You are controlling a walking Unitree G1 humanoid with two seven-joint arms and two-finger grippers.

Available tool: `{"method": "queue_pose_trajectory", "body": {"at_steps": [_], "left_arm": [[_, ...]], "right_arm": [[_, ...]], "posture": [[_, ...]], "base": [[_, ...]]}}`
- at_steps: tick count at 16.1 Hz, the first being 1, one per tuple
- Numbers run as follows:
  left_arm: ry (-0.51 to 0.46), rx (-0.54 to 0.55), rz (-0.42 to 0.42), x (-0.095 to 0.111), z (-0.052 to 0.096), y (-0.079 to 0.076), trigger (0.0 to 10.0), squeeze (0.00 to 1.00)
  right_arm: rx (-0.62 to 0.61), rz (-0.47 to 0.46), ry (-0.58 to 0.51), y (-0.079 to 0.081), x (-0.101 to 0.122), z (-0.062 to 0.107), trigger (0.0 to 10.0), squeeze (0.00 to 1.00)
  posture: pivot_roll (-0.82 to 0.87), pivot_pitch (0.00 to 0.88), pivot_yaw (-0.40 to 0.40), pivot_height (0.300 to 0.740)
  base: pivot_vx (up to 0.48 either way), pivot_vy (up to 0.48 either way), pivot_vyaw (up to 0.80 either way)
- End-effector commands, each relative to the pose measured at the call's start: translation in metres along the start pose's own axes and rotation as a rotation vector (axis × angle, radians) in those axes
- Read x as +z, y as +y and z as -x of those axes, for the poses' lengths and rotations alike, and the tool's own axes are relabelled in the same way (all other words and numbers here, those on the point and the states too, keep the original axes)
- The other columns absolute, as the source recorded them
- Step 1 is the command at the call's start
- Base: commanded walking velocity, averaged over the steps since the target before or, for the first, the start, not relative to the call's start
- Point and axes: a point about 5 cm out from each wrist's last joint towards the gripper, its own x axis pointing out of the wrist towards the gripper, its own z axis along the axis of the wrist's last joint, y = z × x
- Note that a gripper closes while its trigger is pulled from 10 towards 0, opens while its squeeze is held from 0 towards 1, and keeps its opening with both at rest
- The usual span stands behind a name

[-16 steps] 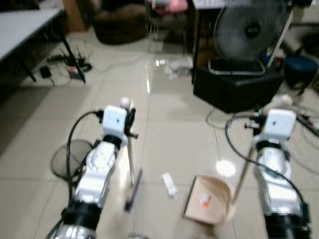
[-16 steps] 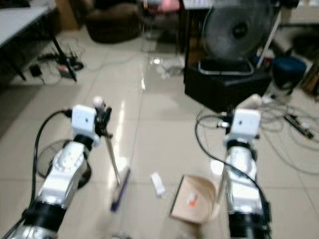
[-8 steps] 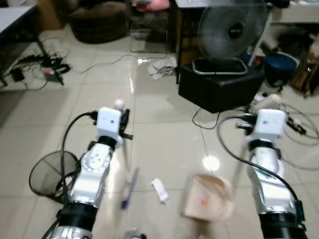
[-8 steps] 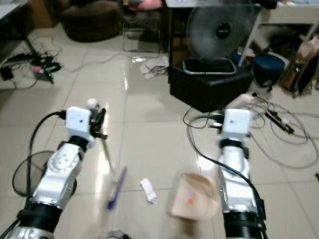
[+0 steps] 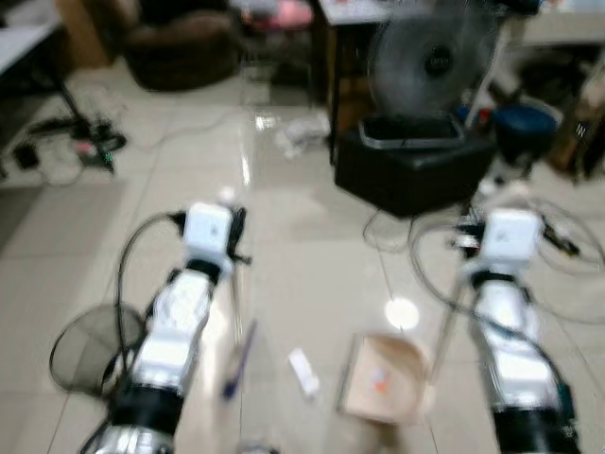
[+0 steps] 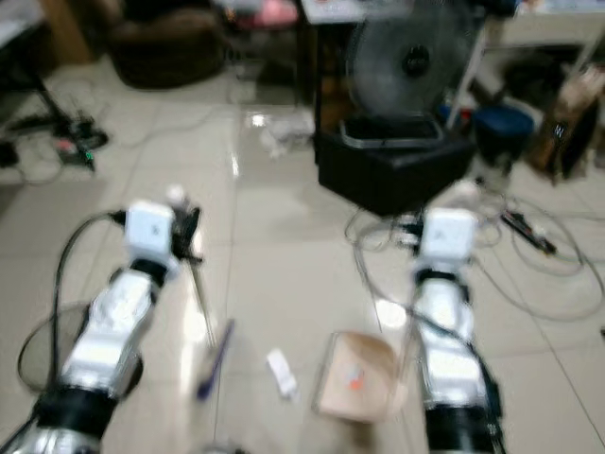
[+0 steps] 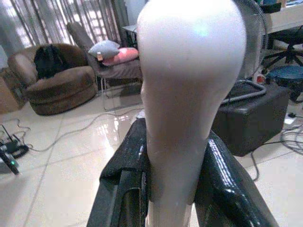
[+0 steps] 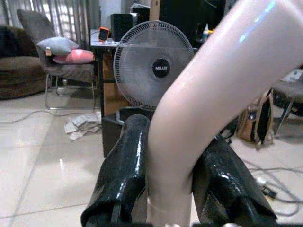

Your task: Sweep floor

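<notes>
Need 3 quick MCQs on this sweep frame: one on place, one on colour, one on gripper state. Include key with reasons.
1. Where does the small white scrap of litter lie?
A. inside the pan
B. on the tiles between the broom head and the pan
C. under the fan

2. What colour is the broom's brush head?
A. blue-purple
B. red
C. green

3. What is the left gripper doing?
A. hanging open
B. shut on the pale broom handle
C. holding a cable

Key: 1 B, it lies on bare floor left of the tan dustpan; 2 A, the head view shows a blue-purple strip; 3 B, the black fingers clamp the handle on both sides.
</notes>
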Motion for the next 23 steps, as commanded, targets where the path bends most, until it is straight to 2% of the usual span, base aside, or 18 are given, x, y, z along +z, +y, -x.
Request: {"method": "queue_pose_trajectory", "body": {"at_steps": [1, 7, 8, 12, 15, 21, 23], "left_arm": [[-0.053, -0.016, -0.016, 0.011, -0.005, -0.004, 10.0, 0.00], [-0.051, -0.029, -0.019, 0.012, -0.005, -0.003, 10.0, 0.00], [-0.046, -0.024, -0.022, 0.011, -0.006, -0.002, 10.0, 0.00], [-0.043, -0.008, 0.006, 0.008, -0.008, -0.003, 10.0, 0.00], [-0.035, 0.048, 0.029, 0.004, -0.009, 0.003, 10.0, 0.00], [-0.047, 0.014, 0.026, 0.007, -0.017, -0.003, 10.0, 0.00], [-0.050, 0.014, 0.035, 0.008, -0.019, -0.002, 10.0, 0.00]], "right_arm": [[-0.022, 0.002, -0.052, -0.007, 0.010, -0.002, 10.0, 0.00], [-0.031, 0.014, -0.042, -0.008, 0.007, 0.001, 10.0, 0.00], [-0.025, 0.040, -0.061, -0.009, 0.008, 0.001, 10.0, 0.00], [-0.021, 0.062, -0.065, -0.013, 0.005, 0.003, 10.0, 0.00], [-0.033, 0.059, -0.119, -0.022, 0.007, 0.003, 10.0, 0.00], [0.021, 0.113, -0.140, -0.029, 0.003, -0.011, 10.0, 0.00], [0.083, 0.115, -0.174, -0.016, 0.004, -0.024, 10.0, 0.00]], "posture": [[-0.01, 0.039, 0.066, 0.740], [0.00, 0.062, 0.078, 0.740], [0.00, 0.075, 0.082, 0.740], [0.00, 0.099, 0.088, 0.740], [0.01, 0.136, 0.096, 0.740], [0.04, 0.193, 0.093, 0.740], [0.05, 0.215, 0.101, 0.740]], "base": [[0.311, 0.000, 0.00], [0.313, 0.000, 0.00], [0.277, 0.000, 0.00], [0.000, 0.000, 0.00], [0.000, 0.000, 0.00], [0.000, 0.000, 0.00], [0.000, 0.000, 0.00]]}}
